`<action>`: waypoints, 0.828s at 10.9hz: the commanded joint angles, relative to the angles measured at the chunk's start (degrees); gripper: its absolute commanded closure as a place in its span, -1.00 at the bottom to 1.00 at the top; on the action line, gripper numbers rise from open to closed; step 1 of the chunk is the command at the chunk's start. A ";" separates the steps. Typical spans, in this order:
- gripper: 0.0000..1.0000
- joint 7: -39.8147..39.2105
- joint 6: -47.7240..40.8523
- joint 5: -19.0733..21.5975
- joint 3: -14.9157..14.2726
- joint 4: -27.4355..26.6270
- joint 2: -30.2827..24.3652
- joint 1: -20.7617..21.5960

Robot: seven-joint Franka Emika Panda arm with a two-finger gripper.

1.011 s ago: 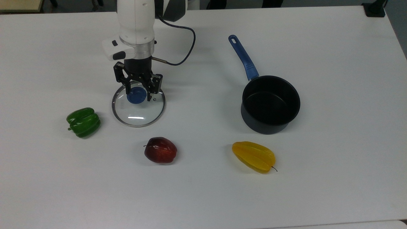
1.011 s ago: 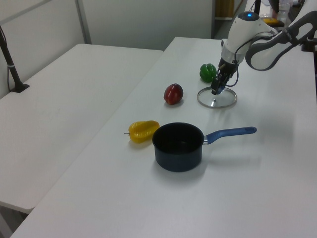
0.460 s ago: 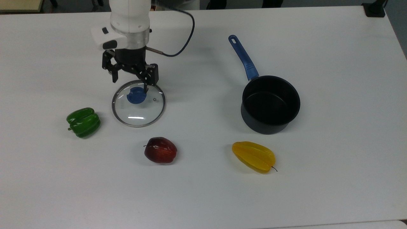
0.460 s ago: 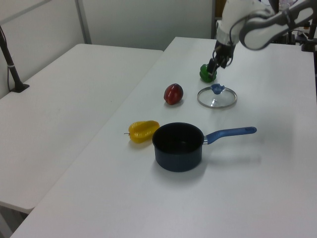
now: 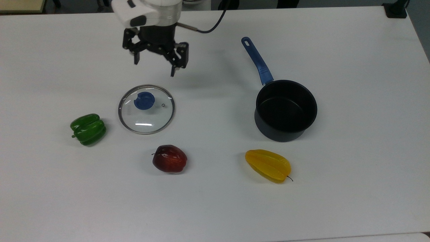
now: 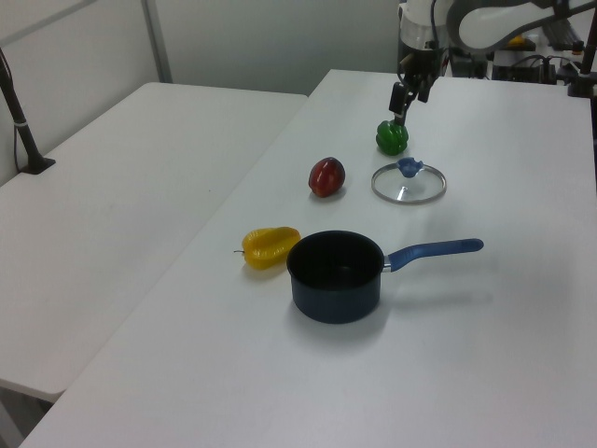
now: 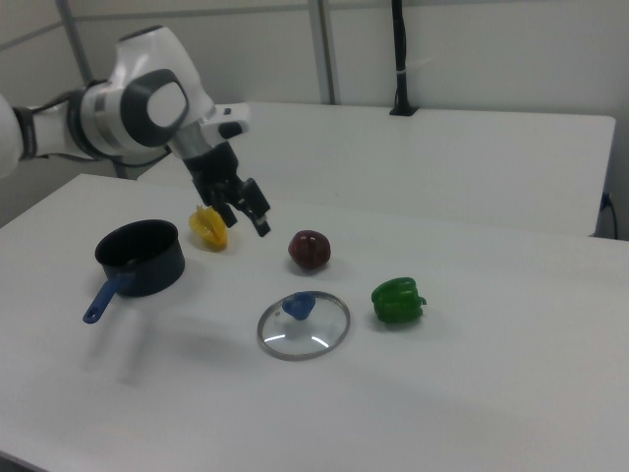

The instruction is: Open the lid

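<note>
Gripper (image 5: 155,64): fingers spread, empty, raised clear of the table | Lid (image 5: 146,109): flat on the table, well apart from the saucepan (image 5: 285,110) | Risk: any re-grasp could slip off the blue knob (image 5: 144,100), apparently small, tipping the glass.

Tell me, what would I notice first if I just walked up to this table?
Probably the white robot arm, with its black fingers spread open in the air above the table. Just below them in the top view, a round glass lid with a blue knob lies flat on the table, away from the dark pot at the top view's right. Then the bright fruit: a green pepper, a red apple and a yellow starfruit.
</note>
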 commanded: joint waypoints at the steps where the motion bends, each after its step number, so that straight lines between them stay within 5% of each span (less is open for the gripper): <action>1: -1.00 -8.63 -10.91 7.52 -0.87 0.37 -5.68 3.13; 4: -1.00 -17.87 -19.19 9.12 -2.35 0.28 -10.17 3.05; 6: -1.00 -23.07 -22.80 12.71 -6.65 1.51 -12.89 3.13; 9: -1.00 -23.44 -25.01 12.73 -10.61 2.83 -13.70 5.14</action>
